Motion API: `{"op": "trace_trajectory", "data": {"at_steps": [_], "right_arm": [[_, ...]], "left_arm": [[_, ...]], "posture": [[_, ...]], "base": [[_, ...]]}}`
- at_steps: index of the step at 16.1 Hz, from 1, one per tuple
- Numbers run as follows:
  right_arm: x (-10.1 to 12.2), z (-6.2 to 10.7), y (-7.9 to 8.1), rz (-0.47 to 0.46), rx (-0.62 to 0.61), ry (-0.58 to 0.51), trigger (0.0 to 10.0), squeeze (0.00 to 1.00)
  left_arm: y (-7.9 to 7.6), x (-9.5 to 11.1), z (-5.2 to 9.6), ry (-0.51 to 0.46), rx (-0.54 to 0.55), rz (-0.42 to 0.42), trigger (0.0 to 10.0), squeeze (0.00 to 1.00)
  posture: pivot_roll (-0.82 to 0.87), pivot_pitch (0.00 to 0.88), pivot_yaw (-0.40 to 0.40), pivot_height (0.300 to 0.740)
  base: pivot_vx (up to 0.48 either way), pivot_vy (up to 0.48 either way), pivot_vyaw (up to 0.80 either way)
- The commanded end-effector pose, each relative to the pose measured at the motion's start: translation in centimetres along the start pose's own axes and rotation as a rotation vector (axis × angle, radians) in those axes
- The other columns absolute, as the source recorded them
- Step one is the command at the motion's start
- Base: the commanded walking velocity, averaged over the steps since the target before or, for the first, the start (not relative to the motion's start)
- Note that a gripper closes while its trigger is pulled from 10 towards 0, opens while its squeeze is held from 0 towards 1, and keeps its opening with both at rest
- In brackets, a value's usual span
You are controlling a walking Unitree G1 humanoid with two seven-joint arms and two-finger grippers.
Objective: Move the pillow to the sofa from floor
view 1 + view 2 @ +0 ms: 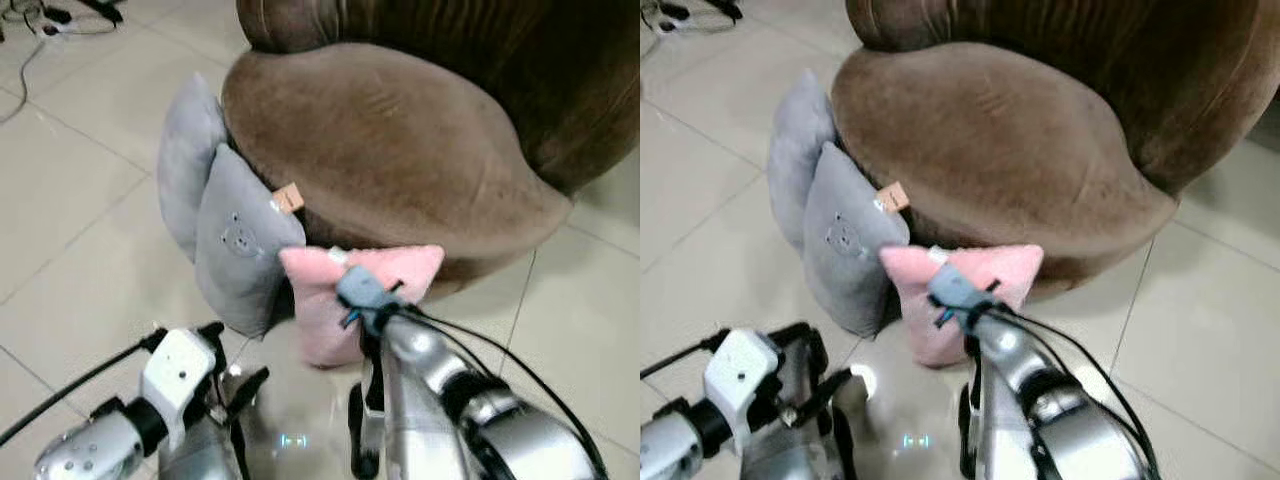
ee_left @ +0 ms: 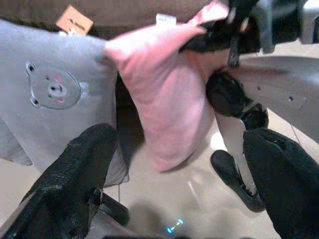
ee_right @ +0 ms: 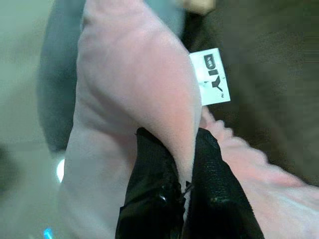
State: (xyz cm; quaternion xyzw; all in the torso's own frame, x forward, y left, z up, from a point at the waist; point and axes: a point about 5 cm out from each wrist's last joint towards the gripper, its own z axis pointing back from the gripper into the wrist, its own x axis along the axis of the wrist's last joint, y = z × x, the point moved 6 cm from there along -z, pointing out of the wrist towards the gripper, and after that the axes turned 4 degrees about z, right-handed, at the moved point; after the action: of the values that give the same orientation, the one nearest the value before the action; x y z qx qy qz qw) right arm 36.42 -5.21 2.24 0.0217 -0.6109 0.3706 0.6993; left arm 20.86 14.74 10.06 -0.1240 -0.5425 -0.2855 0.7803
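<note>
Leftmost on the tiled floor (image 1: pixel 70 200) stand two grey cushions (image 1: pixel 225 235) leaning against the brown sofa (image 1: pixel 390 150), the nearer one printed with a small bear face and carrying an orange tag. Low at the left, the left hand (image 2: pixel 174 169) hovers above the floor with its two black fingers spread wide, holding nothing, pointed toward the cushions. Just right of the grey pair is the pink pillow (image 1: pixel 325 300), soft and plush, pale pink, with pointed corners and a white label sewn near its top edge; it sits upright against the sofa's front, its bottom corner at the floor, touching the nearer grey cushion. The right hand (image 3: pixel 185 164) has its fingers closed on a fold of the pillow's upper edge. From the head views that grip is hidden behind the silver wrist, whereas the right wrist view shows the pinched fabric between the black fingers (image 3: pixel 152 189) and the printed label close by. The left wrist view shows the bear face clearly.
</note>
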Motion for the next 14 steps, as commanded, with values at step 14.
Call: {"op": "trace_trajectory", "data": {"at_steps": [14], "right_arm": [[14.7, 11.8, -15.3, -0.107, -0.48, -0.508, 10.0, 0.0]], "left_arm": [[5.2, 5.4, -2.6, -0.224, 0.279, -0.024, 10.0, 0.0]], "posture": [[-0.04, 0.0, 0.014, 0.687]], "base": [[0.0, 0.0, 0.0]]}}
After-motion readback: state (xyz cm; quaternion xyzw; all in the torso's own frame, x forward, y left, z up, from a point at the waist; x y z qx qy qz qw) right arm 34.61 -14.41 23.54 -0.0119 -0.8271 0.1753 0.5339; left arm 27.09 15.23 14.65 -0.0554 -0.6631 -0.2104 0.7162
